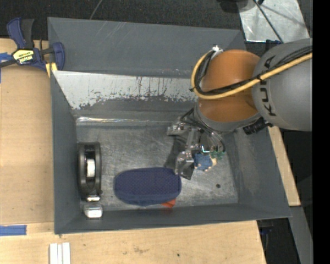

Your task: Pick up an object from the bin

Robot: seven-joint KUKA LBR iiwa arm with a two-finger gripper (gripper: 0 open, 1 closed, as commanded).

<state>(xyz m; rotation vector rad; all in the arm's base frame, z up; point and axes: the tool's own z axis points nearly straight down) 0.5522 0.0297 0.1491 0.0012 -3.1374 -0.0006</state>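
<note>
My gripper hangs low in the bin's right half, just above the floor. Its lower tip is right beside the upper right end of a dark blue oval fabric pouch, which lies flat near the front wall. A small orange-red bit peeks out from under the pouch's right front edge. I see nothing held in the gripper.
A black tape dispenser with a white roll stands along the left wall, with a small white piece at its front end. Bare floor lies between the dispenser and the gripper, and at the back. The orange-covered wrist and arm hang over the right side.
</note>
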